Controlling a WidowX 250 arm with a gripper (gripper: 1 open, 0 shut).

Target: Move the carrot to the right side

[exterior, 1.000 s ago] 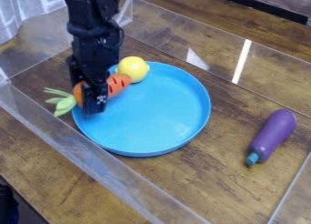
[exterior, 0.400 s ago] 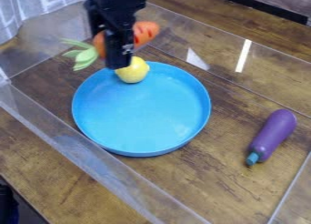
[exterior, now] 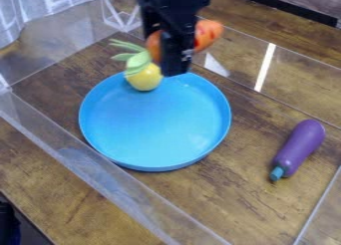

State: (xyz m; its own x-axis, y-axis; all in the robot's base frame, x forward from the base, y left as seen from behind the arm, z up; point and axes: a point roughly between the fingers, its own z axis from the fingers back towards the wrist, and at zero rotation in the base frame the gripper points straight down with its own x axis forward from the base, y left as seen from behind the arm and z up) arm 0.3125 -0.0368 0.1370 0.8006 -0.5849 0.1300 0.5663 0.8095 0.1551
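Note:
The carrot (exterior: 202,34) is orange with a yellow-green leafy top (exterior: 132,53). It hangs in the air above the far rim of the blue plate (exterior: 167,124). My black gripper (exterior: 174,56) is shut on its middle, so the orange end sticks out to the right and the leaves to the left. The arm comes down from the top of the camera view and hides the carrot's centre.
A yellow lemon (exterior: 143,77) lies on the plate's far left part, just under the carrot's leaves. A purple eggplant (exterior: 298,147) lies on the wooden table to the right of the plate. A clear plastic wall runs along the front and left.
The gripper lifted the carrot off the plate's left edge and has carried it up and to the right, past the lemon. The lemon and eggplant have stayed put.

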